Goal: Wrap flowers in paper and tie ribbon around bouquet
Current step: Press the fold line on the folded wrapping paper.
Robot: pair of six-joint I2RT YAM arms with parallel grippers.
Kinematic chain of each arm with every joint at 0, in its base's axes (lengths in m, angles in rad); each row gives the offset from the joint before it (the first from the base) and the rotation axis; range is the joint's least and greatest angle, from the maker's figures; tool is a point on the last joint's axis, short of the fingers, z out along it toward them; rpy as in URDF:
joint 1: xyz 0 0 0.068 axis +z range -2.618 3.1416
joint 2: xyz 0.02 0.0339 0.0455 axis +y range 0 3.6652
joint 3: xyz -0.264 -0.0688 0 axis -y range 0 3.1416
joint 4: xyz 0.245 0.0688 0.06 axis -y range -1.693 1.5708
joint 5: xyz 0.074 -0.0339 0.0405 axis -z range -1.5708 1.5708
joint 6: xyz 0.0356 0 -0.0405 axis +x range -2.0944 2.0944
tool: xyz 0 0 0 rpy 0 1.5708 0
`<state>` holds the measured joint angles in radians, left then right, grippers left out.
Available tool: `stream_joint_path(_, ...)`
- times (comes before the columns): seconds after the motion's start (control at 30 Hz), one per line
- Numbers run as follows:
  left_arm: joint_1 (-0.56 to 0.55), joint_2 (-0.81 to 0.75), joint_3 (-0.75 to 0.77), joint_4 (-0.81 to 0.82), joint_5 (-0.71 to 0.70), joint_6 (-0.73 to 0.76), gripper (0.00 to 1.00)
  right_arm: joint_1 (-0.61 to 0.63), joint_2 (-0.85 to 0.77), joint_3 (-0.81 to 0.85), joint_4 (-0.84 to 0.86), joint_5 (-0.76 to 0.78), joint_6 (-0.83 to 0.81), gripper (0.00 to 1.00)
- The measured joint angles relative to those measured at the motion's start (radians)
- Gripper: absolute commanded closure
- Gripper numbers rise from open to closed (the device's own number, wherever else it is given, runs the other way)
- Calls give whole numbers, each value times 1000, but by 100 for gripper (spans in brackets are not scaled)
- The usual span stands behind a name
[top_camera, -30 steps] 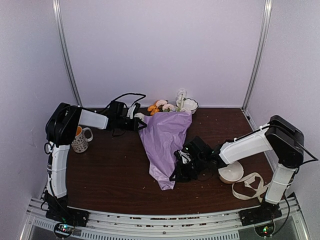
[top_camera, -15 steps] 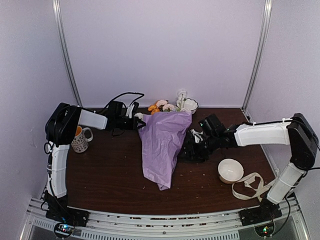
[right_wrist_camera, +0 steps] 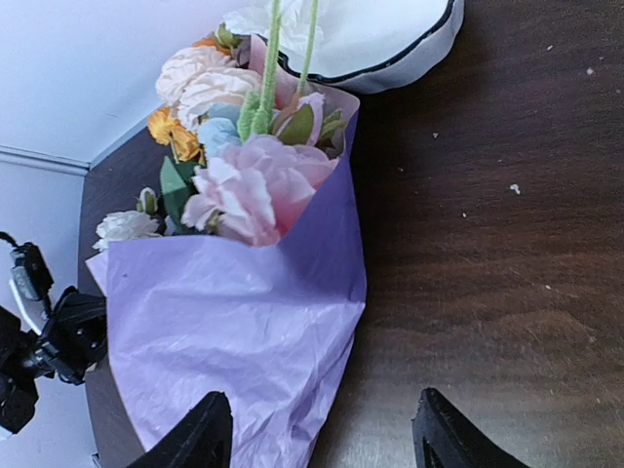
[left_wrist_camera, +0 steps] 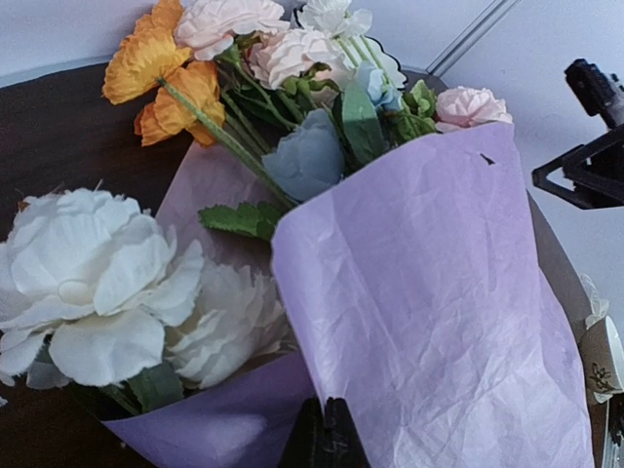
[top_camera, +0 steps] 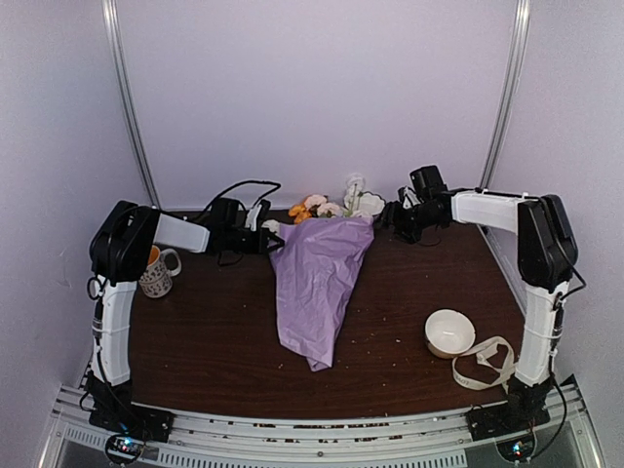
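A cone-shaped bouquet (top_camera: 317, 283) of crinkled lilac paper (left_wrist_camera: 439, 292) lies in the middle of the dark brown wooden worktop (top_camera: 214, 331). Its narrow tip points toward the near edge, and artificial white, pink and orange flowers (left_wrist_camera: 244, 58) poke out at the far end. The left end effector (left_wrist_camera: 327, 439) has its fingers together, pinching the paper's overlapping edge near the wide mouth. The right end effector (right_wrist_camera: 322, 434) hangs with fingers apart, holding nothing, beside the blooms. The long cream fabric ribbon (top_camera: 485, 363) lies loose at the near right by a round white bowl (top_camera: 449, 332), well apart from the bouquet. The wrap looks thin, light and springy, and will likely unroll if released. It is best gripped at the narrow waist over the stems, not at the crushable blooms.
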<state>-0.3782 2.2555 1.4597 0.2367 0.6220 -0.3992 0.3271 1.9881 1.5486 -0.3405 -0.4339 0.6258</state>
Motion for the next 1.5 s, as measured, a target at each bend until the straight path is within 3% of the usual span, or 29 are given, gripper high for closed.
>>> stream_joint_path(0.17,0,3,7,0,6,-7,100,0,166,101,26,-48,1,35)
stream_joint_path(0.27,1,8,12,-2,11,-10,100,0,215,130,50,-63,8,40)
stream_joint_path(0.5,2,28,47,-28,14,-13,100,-25,278,182,158,-116,76,86)
stream_joint_path(0.63,2,32,55,-30,13,-13,100,-34,279,179,206,-132,98,100)
stream_joint_path(0.93,2,35,69,-72,2,-14,100,-39,279,165,283,-150,145,99)
stream_joint_path(1.0,2,38,83,-82,1,-14,100,-42,280,153,301,-151,160,87)
stream_joint_path(1.23,2,44,92,-84,2,-15,100,-60,283,124,338,-130,197,70)
stream_joint_path(1.5,2,45,93,-84,3,-15,100,-80,331,205,330,-127,211,53)
